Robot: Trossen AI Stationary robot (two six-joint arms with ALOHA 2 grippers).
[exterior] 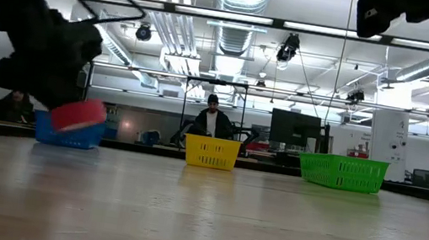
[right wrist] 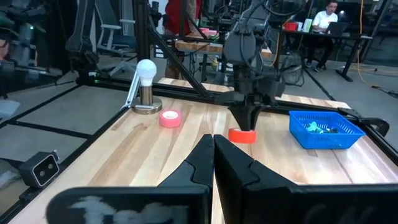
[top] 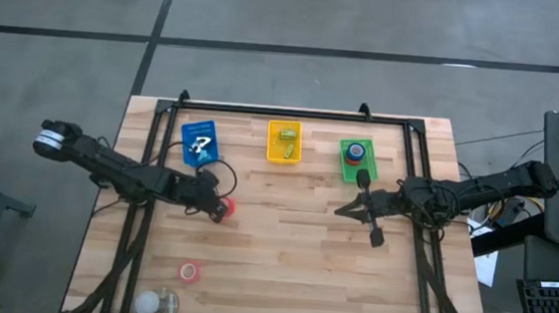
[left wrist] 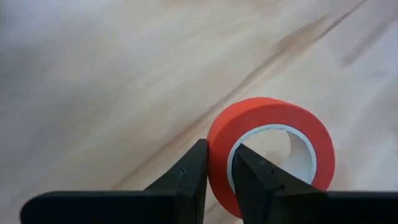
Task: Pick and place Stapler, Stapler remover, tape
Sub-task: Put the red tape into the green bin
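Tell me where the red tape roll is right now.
In the high view the red tape roll sits left of centre, gripped through its wall by the left gripper, just below the blue basket.

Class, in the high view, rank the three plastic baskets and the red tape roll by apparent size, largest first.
1. Blue plastic basket, yellow plastic basket and green plastic basket: too alike to rank.
2. Red tape roll, in the left gripper.
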